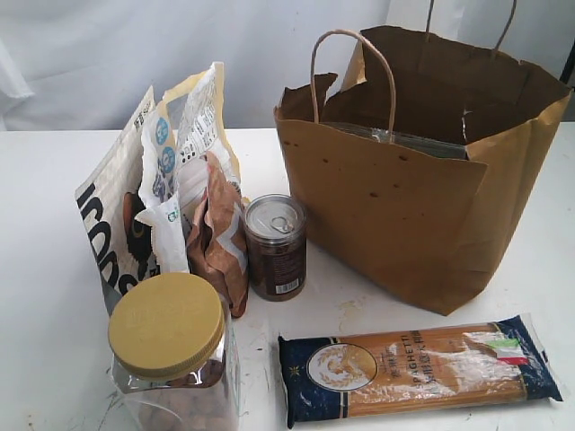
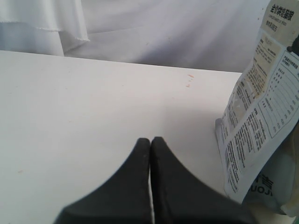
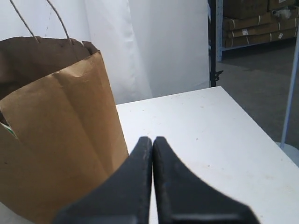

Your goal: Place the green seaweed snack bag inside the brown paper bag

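Note:
The brown paper bag (image 1: 404, 224) stands upright and open at the back right of the table, also filling one side of the right wrist view (image 3: 56, 130). A flat glossy silvery packet edge (image 1: 404, 141) shows inside its mouth. A thin green-and-white sliver (image 3: 5, 127) peeks at the bag's rim; I cannot tell whether these are the green seaweed snack bag, whose green face is hidden. My right gripper (image 3: 153, 139) is shut and empty beside the bag's outer wall. The left gripper (image 2: 150, 140) is shut and empty over bare table. Neither gripper shows in the exterior view.
Left of the bag stand a white-and-black pouch (image 1: 117, 224), a brown crinkled snack bag (image 1: 216, 238) and a dark can (image 1: 276, 247). A yellow-lidded jar (image 1: 171, 341) and a spaghetti packet (image 1: 418, 364) lie at the front. The pouch's printed back (image 2: 261, 116) is near my left gripper.

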Action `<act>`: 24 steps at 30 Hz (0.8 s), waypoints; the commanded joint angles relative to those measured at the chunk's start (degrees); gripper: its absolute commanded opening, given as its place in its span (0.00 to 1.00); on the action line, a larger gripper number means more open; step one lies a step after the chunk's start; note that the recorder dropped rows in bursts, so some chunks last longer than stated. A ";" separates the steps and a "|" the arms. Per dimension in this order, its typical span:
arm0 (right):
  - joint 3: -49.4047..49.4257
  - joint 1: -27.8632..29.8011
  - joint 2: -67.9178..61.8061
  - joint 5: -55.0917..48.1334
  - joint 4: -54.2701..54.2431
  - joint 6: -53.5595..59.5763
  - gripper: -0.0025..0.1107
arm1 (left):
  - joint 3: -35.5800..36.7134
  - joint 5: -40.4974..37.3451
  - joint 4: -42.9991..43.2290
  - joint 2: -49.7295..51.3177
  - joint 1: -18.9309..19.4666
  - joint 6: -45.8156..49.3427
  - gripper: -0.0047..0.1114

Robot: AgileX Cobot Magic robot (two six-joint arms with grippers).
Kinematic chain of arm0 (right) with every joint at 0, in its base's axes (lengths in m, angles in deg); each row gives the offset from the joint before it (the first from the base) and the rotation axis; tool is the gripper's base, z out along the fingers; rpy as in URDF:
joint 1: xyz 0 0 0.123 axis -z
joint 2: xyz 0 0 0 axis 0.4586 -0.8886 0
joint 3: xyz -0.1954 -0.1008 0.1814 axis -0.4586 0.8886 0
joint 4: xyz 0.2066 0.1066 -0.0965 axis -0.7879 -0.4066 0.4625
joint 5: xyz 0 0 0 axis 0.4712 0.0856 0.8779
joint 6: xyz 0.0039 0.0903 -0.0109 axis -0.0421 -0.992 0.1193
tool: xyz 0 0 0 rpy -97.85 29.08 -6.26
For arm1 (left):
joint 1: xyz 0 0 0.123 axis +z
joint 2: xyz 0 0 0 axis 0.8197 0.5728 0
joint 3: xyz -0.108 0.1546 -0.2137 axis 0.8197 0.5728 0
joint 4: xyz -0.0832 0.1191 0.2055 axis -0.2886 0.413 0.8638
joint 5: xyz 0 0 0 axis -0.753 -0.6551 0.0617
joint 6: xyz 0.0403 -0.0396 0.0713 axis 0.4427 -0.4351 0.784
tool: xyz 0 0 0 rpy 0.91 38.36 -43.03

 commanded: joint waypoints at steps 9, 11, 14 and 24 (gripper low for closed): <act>1.24 0.33 0.35 0.74 -10.05 11.95 0.02 | 0.28 0.54 0.14 -0.25 -0.31 -0.08 0.04; 3.43 0.33 0.99 2.46 -10.15 12.76 0.02 | 0.28 0.54 0.14 -0.25 -0.31 -0.08 0.04; 6.32 0.33 3.05 4.78 -11.09 12.76 0.02 | 0.28 0.54 0.14 -0.25 -0.31 -0.08 0.04; 13.55 0.33 6.02 2.25 -12.58 16.58 0.02 | 0.28 0.54 0.14 -0.25 -0.31 -0.08 0.04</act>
